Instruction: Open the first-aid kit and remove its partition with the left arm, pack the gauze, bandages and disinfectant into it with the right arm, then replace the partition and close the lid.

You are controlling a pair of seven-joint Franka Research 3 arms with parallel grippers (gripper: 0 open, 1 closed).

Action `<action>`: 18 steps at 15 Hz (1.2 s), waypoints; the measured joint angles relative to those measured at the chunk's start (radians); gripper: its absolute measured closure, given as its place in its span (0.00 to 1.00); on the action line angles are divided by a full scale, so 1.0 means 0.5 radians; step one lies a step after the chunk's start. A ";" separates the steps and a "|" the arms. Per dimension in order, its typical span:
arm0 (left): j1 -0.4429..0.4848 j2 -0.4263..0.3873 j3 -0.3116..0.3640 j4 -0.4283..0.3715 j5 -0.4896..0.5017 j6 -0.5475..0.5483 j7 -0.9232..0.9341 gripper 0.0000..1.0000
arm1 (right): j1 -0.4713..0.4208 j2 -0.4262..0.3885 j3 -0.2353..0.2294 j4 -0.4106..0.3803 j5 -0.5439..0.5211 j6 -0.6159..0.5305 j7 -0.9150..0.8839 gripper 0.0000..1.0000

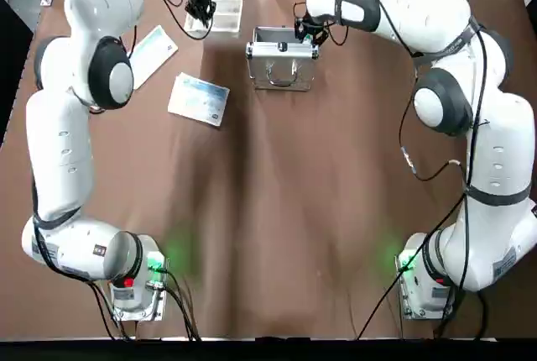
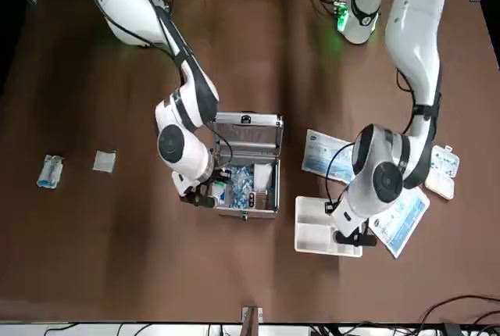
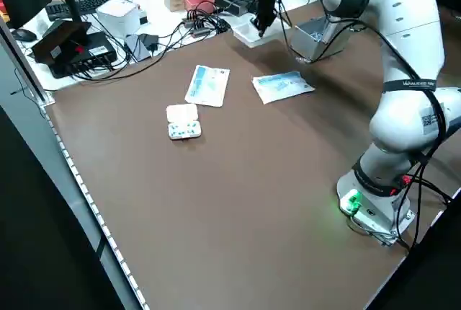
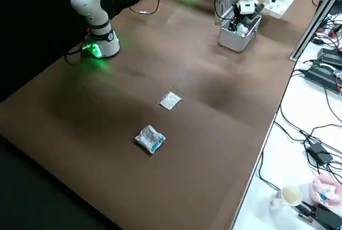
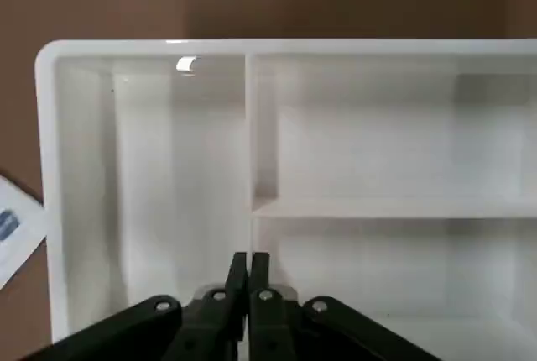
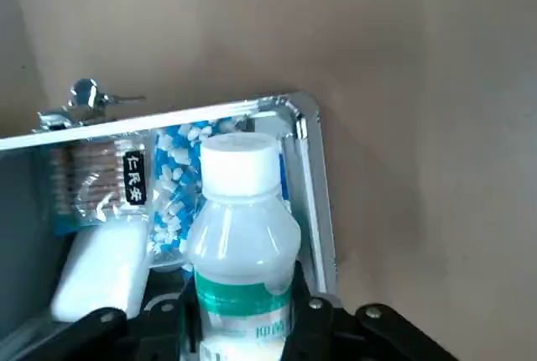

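Since the first-aid kit (image 2: 248, 148) stands open on the worktop (image 2: 148, 273), with its partition (image 2: 314, 236) out beside it, packing looks well along; the left end effector (image 5: 249, 258), over that tray, is clenched on nothing; two small packets (image 2: 50, 172) (image 2: 104, 161) lie apart on the worktop, perhaps unpacked; the right end effector grasps the disinfectant (image 6: 243, 243) at the case; replacing the partition and closing the lid (image 2: 248, 119) remain.

Brn table (image 2: 234, 273), wht tray (image 2: 309, 230), case (image 2: 266, 205), flat pkts (image 2: 319, 152)
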 joint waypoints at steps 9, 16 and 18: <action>0.038 0.171 0.002 -0.001 0.000 0.201 0.188 0.96 | 0.008 0.031 0.000 0.027 0.011 0.014 -0.003 0.37; 0.033 0.233 0.001 -0.001 0.000 0.289 0.187 0.79 | 0.005 0.030 -0.019 0.087 0.011 0.008 -0.003 0.34; 0.033 0.232 0.001 0.012 0.000 0.298 0.186 0.63 | -0.019 0.017 -0.041 0.113 0.010 0.007 -0.003 0.34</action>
